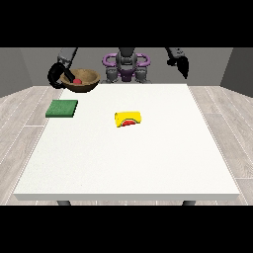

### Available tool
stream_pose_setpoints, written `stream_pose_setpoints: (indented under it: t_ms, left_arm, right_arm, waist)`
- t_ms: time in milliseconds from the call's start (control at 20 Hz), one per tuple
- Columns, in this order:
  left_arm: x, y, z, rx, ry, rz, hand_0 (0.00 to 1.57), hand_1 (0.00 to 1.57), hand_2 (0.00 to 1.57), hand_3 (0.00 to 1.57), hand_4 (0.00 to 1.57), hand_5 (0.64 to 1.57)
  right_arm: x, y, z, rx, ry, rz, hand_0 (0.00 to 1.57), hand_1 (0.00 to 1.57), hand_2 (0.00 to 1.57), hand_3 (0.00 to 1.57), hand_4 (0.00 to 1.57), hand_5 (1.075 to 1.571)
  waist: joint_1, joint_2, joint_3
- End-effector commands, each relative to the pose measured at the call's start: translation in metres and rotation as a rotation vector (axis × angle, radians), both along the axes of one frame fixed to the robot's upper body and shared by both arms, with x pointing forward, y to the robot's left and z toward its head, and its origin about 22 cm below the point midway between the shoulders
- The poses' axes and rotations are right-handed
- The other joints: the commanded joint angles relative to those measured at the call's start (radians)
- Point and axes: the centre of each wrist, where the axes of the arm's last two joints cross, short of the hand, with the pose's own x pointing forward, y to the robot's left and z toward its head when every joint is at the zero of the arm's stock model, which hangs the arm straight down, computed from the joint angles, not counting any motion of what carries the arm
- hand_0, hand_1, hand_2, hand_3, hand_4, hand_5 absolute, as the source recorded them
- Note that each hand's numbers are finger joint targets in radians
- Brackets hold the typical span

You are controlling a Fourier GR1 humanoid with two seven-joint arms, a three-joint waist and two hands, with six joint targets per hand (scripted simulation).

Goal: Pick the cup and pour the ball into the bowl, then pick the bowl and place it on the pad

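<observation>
A white worktop (148, 163) seen from across it. The robot hand at the view's left (58, 75) curls round the rim of a brown bowl (85, 80), held raised above the far left corner — a red ball (77, 81) sits inside. Near and below it, a green pad (62, 108) lies flat. A yellow cup (128, 119) lies on its side near the middle. The robot hand at the view's right (182, 65) hangs well apart from everything, fingers straight, holding nothing.
</observation>
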Motion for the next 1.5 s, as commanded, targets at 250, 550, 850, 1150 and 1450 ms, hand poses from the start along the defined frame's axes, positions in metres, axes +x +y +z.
stream_pose_setpoints:
  t_ms: [250,550,850,1150,1450]
  left_arm:
    - [-0.002,0.033,0.0,-0.023,-0.086,0.031,0.0,0.0,0.0,0.0,1.15,1.463]
    - [0.006,0.132,0.095,-0.041,-0.251,0.08,0.0,0.0,0.0,0.0,1.32,1.562]
    - [-0.017,0.196,0.11,-0.057,-0.361,0.118,0.0,0.0,0.0,0.0,1.27,1.571]
    - [-0.029,0.226,0.113,-0.064,-0.333,0.149,0.0,0.0,0.0,0.0,1.19,1.557]
    - [-0.015,0.205,0.14,-0.048,-0.427,0.103,0.0,0.0,0.0,0.0,1.18,1.551]
  right_arm:
    - [-0.004,-0.025,0.022,0.016,-0.078,-0.006,1.57,1.57,1.57,0.47,0.83,1.57]
    - [-0.034,-0.093,0.032,-0.032,-0.179,-0.074,1.57,1.57,1.57,0.0,0.88,1.571]
    - [-0.029,-0.087,0.034,-0.038,-0.311,-0.095,1.57,1.57,1.57,0.0,0.8,1.566]
    - [-0.025,-0.097,0.048,-0.026,-0.291,-0.128,1.57,1.57,1.57,0.0,0.69,1.567]
    - [-0.034,-0.13,0.054,-0.015,-0.324,-0.238,0.85,0.85,0.88,1.1,0.0,1.513]
  waist:
    - [-0.014,0.104,0.001]
    - [0.031,0.182,0.0014]
    - [0.05,0.292,0.001]
    - [0.03,0.279,0.0012]
    - [0.077,0.376,0.0027]
